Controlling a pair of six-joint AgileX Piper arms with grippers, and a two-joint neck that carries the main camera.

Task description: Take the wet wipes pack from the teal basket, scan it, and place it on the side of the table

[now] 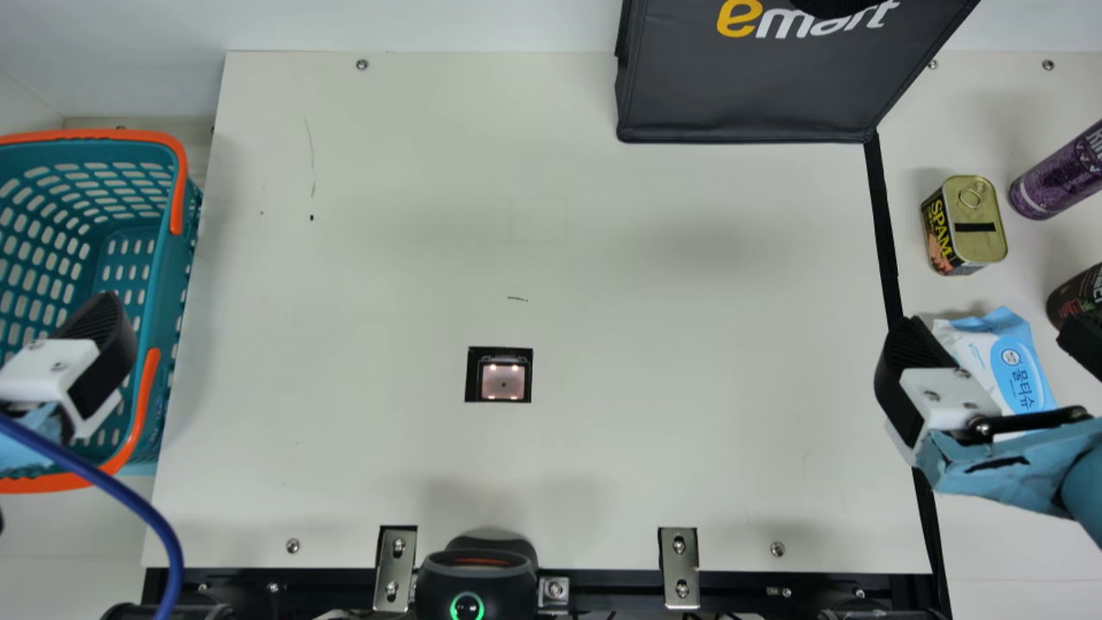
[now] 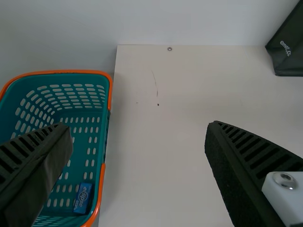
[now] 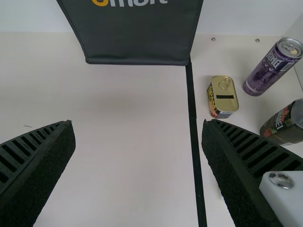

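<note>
One basket (image 1: 169,267), one bag (image 1: 749,95), three cans (image 1: 980,226), one wipes pack (image 1: 1022,372), one box (image 2: 83,197)

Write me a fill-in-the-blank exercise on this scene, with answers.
The wet wipes pack lies toward the table's ____ side.
The teal basket has ____ handles.
Inside the basket is a small ____ box.
The left gripper and right gripper are both ____.

Missing words: right; orange; blue; open.

The teal basket (image 1: 162,319) has orange handles (image 1: 179,185).
</note>
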